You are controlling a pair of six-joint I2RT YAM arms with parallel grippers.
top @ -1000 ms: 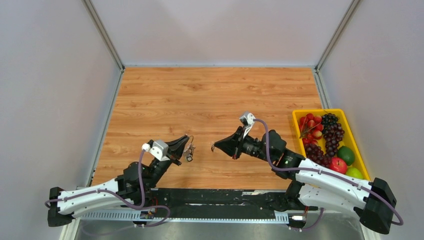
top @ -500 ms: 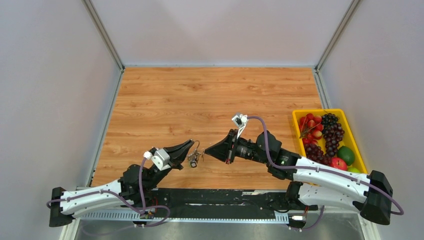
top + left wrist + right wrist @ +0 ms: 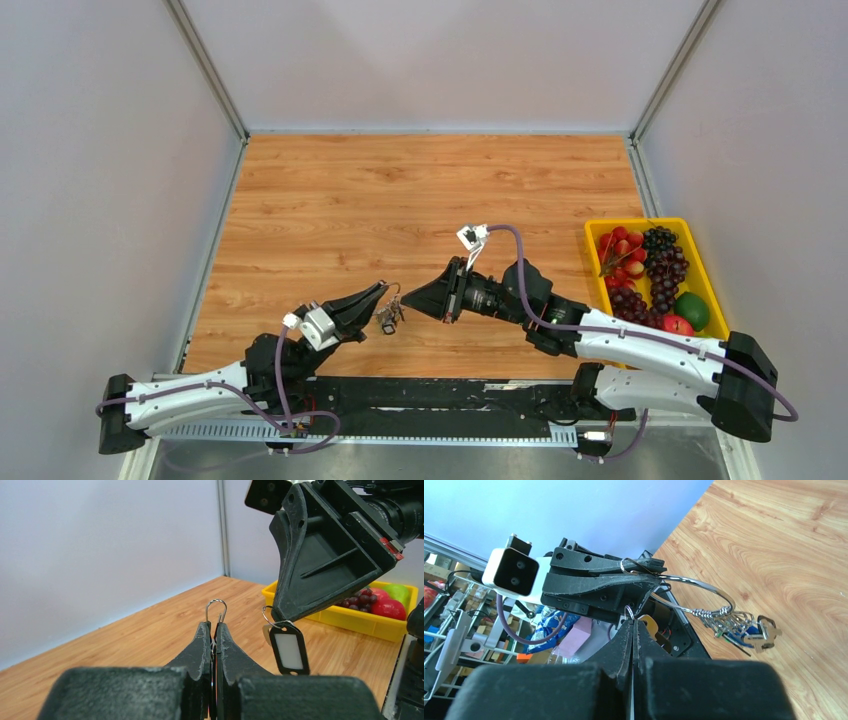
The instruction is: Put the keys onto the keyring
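Note:
My left gripper (image 3: 380, 293) is shut on the keyring (image 3: 716, 591), a thin silver wire loop whose end pokes out above the fingertips (image 3: 216, 600). Several keys (image 3: 744, 627) with blue and dark tags hang bunched on the ring's far side, well above the table (image 3: 388, 320). My right gripper (image 3: 407, 300) is shut on the small split ring of a key with a black tag and white label (image 3: 289, 652). That tag hangs just to the right of the left fingertips (image 3: 204, 632). The two gripper tips nearly meet above the near middle of the table.
A yellow tray (image 3: 640, 222) of grapes, red fruit and green fruit stands at the right edge of the wooden table (image 3: 420, 190). Grey walls enclose the table on three sides. The arms' black base rail runs along the near edge.
My right gripper has swung left with the tagged key until it is close to the left gripper's tip. The left gripper has shifted slightly nearer with the keyring.

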